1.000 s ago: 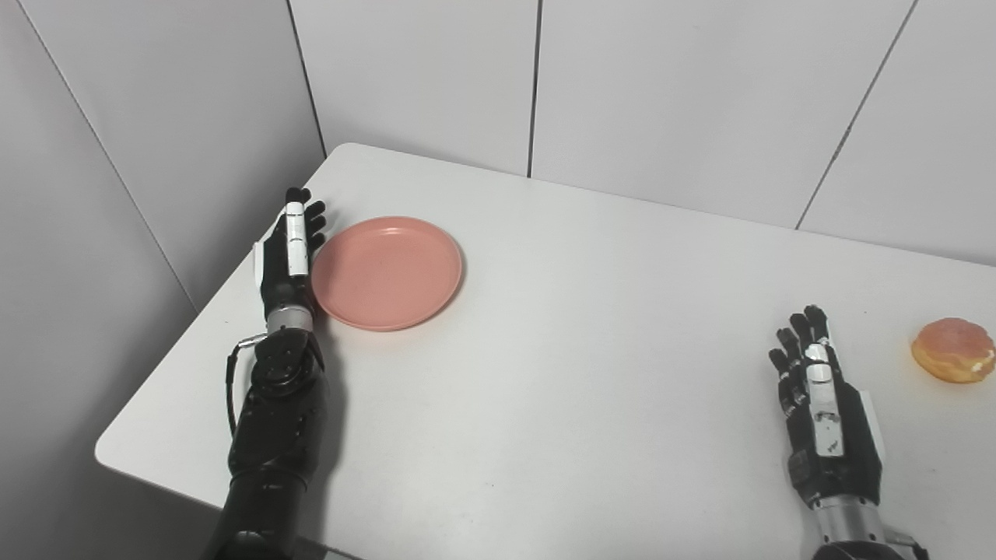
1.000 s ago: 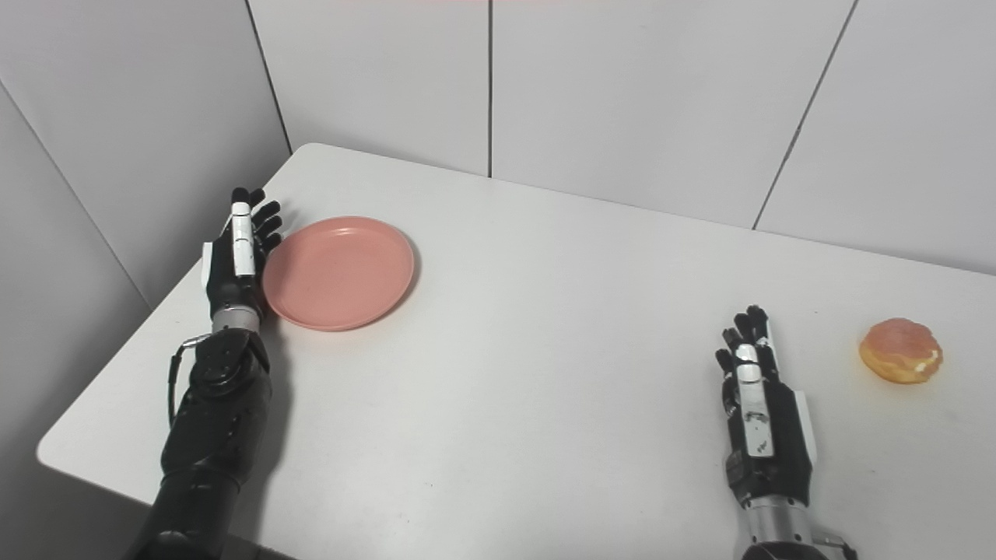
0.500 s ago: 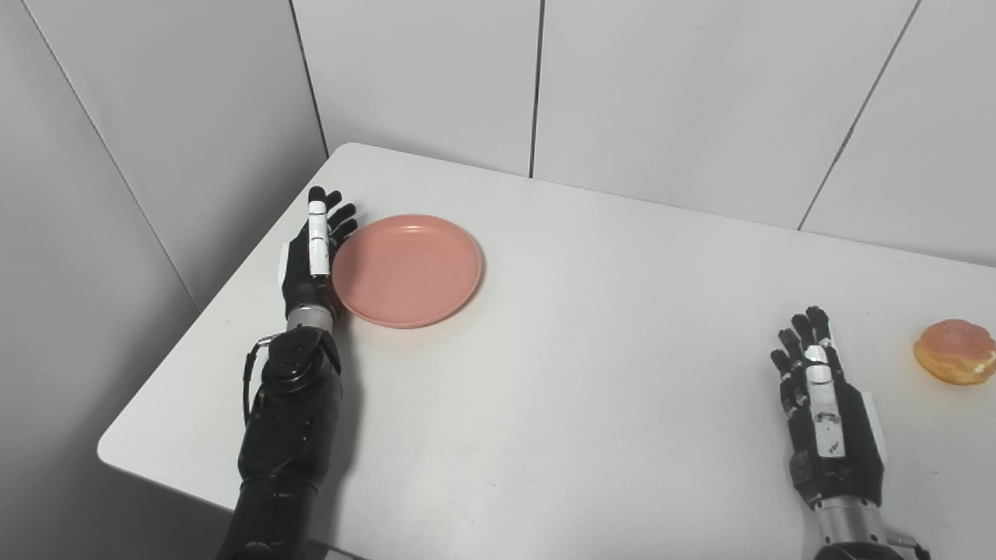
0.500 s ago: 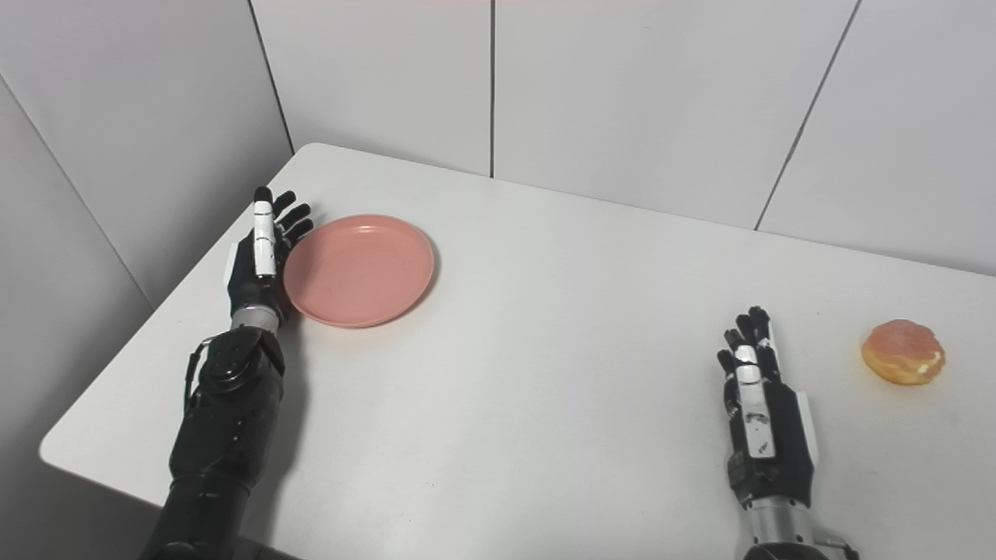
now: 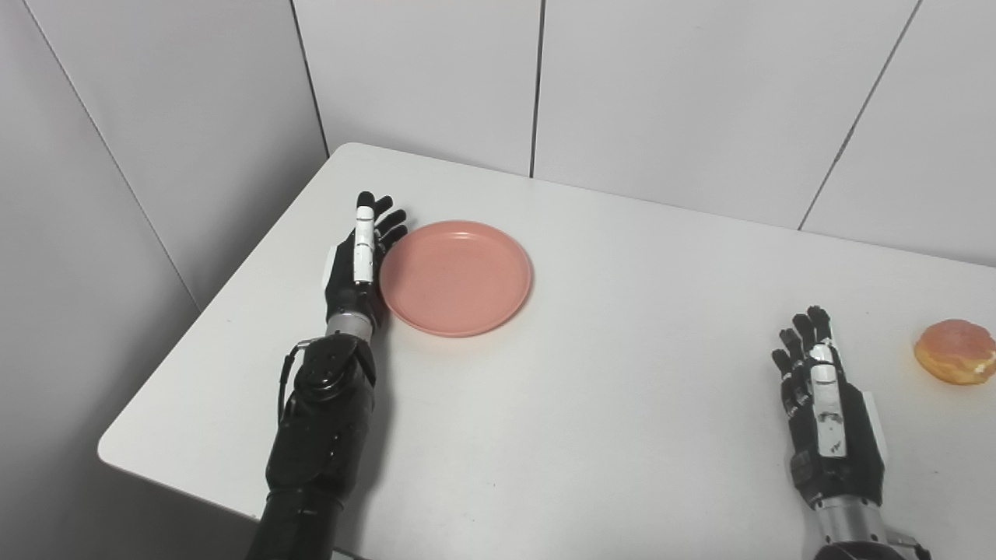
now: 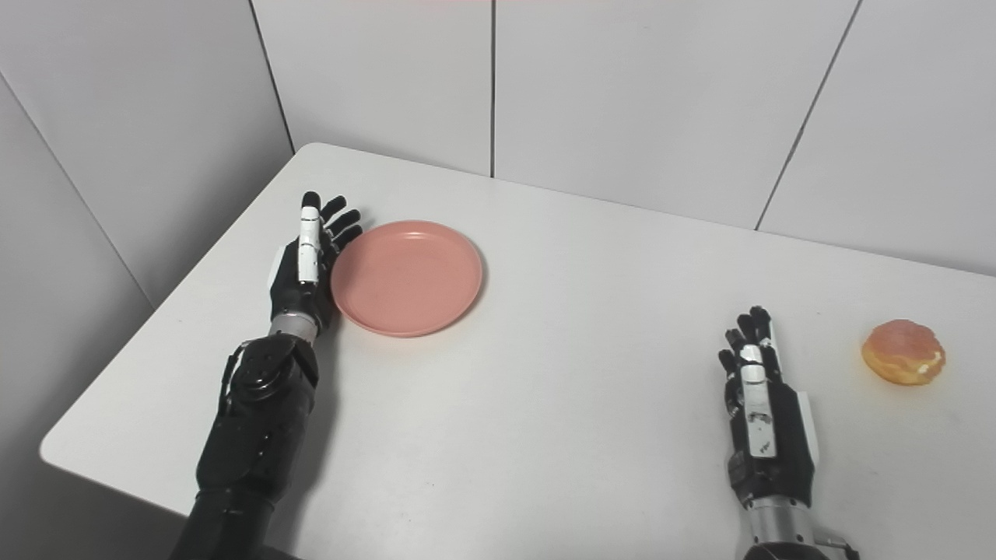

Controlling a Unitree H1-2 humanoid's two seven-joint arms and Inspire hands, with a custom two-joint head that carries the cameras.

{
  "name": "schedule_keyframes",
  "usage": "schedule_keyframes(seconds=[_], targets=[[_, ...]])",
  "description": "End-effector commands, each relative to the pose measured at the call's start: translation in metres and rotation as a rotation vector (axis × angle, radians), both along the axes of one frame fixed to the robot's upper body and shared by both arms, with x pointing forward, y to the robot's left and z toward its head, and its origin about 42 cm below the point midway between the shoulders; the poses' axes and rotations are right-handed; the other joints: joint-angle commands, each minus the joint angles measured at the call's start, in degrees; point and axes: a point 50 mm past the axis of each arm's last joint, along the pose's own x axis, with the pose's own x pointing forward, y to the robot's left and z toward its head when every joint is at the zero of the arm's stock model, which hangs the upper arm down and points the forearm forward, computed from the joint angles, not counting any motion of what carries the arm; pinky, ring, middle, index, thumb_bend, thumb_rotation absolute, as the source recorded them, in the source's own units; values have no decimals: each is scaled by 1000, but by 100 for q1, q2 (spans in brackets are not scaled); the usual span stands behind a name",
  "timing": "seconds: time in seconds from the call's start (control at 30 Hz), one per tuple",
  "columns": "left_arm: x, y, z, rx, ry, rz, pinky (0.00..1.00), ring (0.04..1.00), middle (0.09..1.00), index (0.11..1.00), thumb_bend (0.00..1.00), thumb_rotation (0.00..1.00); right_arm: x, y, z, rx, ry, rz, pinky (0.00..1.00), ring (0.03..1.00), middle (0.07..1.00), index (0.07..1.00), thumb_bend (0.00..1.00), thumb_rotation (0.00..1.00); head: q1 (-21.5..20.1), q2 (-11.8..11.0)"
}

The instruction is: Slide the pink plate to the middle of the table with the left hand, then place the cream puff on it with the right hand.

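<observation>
Seemingly touching the pink plate [image 5: 456,277], the left robot hand [image 5: 356,260] is spread, gripping nothing; palm hidden.

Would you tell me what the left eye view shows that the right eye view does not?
Only the left eye view: a wider strip of the left wall. Only the right eye view: bare table beyond the cream puff. Both: the left robot hand open against the left rim of the pink plate, and the right robot hand open, apart from the cream puff.
</observation>
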Motion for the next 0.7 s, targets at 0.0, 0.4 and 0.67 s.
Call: schedule_keyframes(seconds=[0.0,0.4,0.67], targets=[[2,-14,8,35,-31,-75,899,864,848,843,732,1000,-10,0,-22,16,27,-17,1000,1000,1000,999,651,815,-26,11],[-16,-59,7,-14,-35,-170,887,862,843,839,681,1000,-18,8,-12,-25,17,-11,1000,1000,1000,1000,601,849,-722,164],[-31,-76,7,-25,-26,-224,932,888,868,856,673,1000,-23,22,-4,-32,24,-17,1000,995,1000,998,653,846,-1300,275]])
